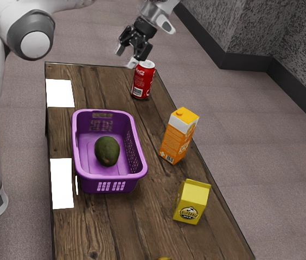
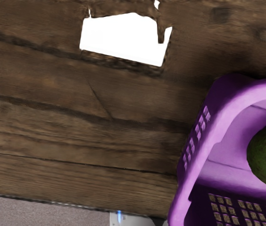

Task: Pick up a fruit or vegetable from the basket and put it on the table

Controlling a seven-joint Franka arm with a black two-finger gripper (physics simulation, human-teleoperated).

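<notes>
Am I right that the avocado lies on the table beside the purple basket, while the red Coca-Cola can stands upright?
Not quite: the exterior view shows the avocado inside the purple basket, not on the table; the red Coca-Cola can does stand upright.

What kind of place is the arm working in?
Probably a carpeted room, perhaps an office, rendered in simulation: grey carpet, dark skirting board under speckled walls, and a wooden table holding groceries.

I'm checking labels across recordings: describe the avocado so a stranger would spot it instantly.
On the wooden table, find the purple basket. Inside it lies the dark green, oval avocado. The orange carton, yellow carton and red can stand outside.
</notes>
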